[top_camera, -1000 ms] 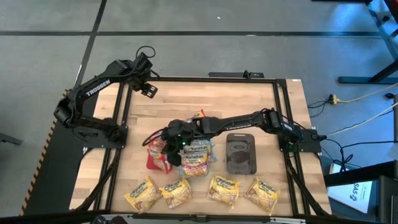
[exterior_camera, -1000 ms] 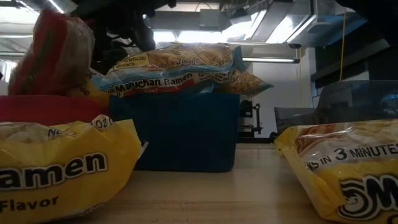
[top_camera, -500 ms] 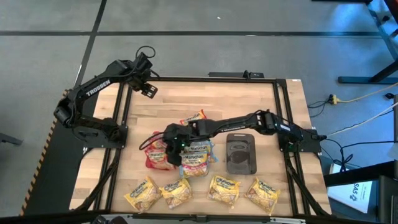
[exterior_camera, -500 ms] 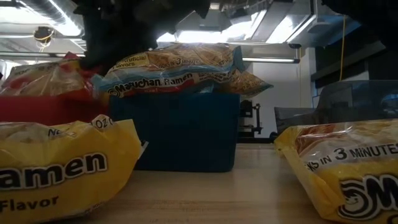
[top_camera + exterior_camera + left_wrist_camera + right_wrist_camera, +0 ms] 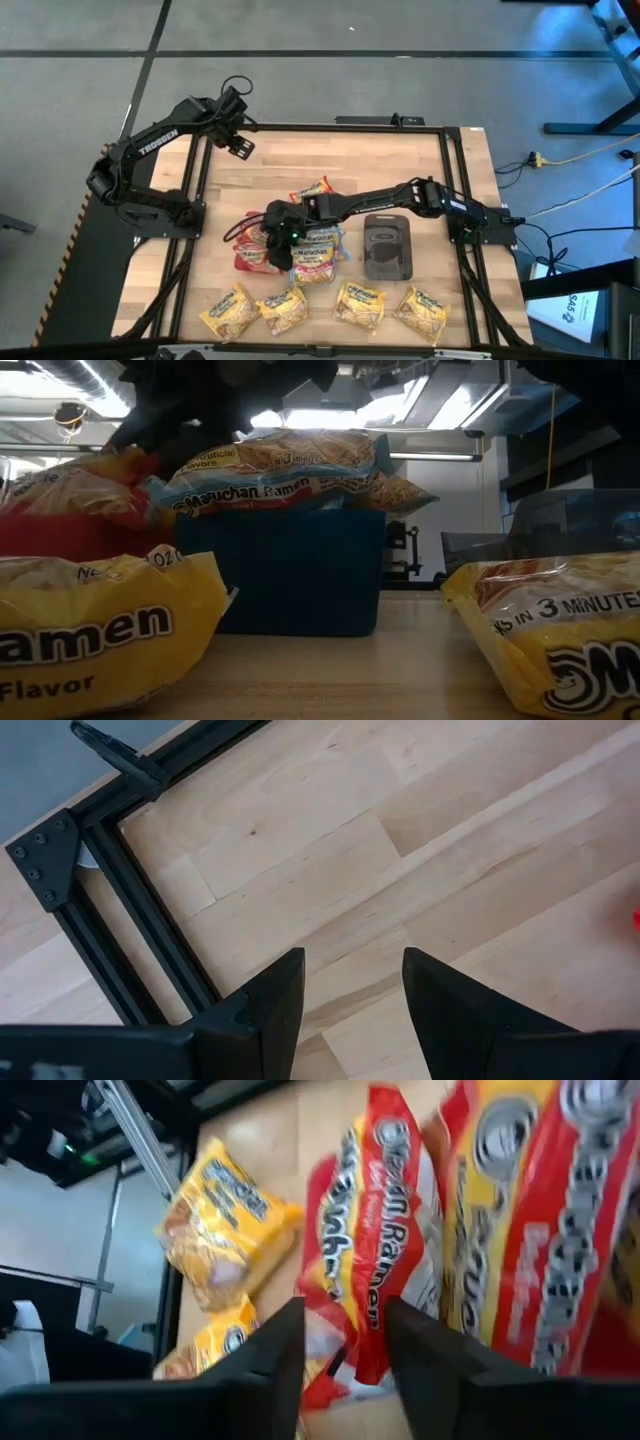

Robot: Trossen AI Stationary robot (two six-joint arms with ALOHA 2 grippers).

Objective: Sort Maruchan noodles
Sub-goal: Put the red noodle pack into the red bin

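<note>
Red Maruchan packets [image 5: 253, 250] lie piled in a red tray [image 5: 80, 538], and blue-edged packets [image 5: 270, 470] lie piled in a teal tray [image 5: 290, 570] beside it. My right gripper [image 5: 343, 1308] hangs open, slanting down over the red pile, with the top red packet [image 5: 375, 1230] showing in the gap between its fingers. Another red packet [image 5: 312, 189] lies flat on the table behind the trays. Several yellow packets [image 5: 283, 308] sit in a row along the near edge. My left gripper [image 5: 350, 965] hovers open over bare wood at the far left corner [image 5: 240, 143]. My right gripper's fingers [image 5: 275, 1345] stand apart on either side of the top red packet's end [image 5: 345, 1295], coming at it slanting down from the table's right. I cannot tell whether they touch it. The packet lies on the pile in the red tray.
A dark grey tray [image 5: 388, 246] sits right of the teal tray, under my right arm. Black frame rails [image 5: 110, 850] border the table. Bare wood stretches across the far half of the table.
My right gripper has come down toward the red tray with a red packet. The packet stood upright, high above the tray; now it lies flat on the pile of red packets.
</note>
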